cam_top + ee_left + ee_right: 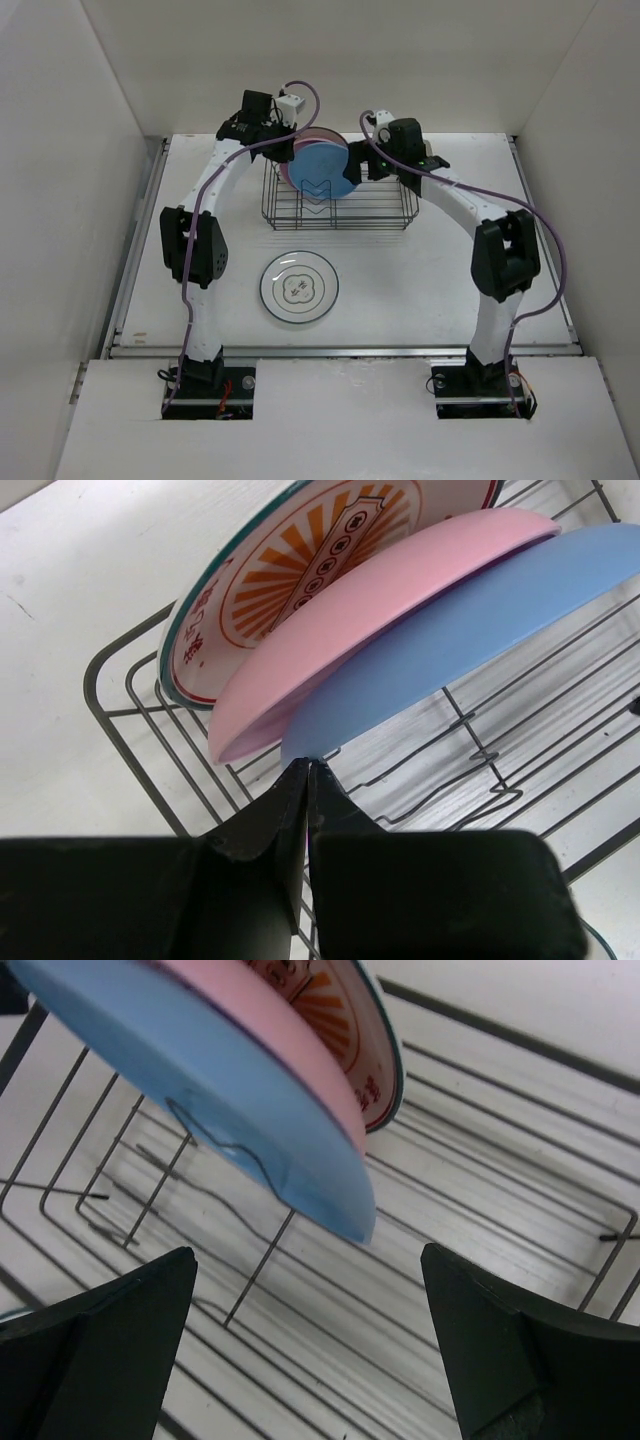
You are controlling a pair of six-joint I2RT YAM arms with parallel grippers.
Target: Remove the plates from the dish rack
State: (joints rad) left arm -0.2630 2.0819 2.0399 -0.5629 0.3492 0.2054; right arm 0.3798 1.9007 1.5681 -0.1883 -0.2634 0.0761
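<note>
We see the right jaws wide apart over the dish rack (480, 1250) holding a blue plate (200, 1090), pink plate (290, 1040) and orange-patterned plate (372, 1080).

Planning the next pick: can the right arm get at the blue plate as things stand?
Probably yes. The right gripper is open just short of the blue plate, the outermost in the dish rack; only bare rack wire lies between them.

The round blue plate (322, 172) stands in the black wire dish rack (385, 216), round pink plate (330, 630) behind it, orange-patterned plate (300, 570) rearmost; the white flower-outline plate (299, 288) lies on the white table (450, 290) before the rack.
</note>
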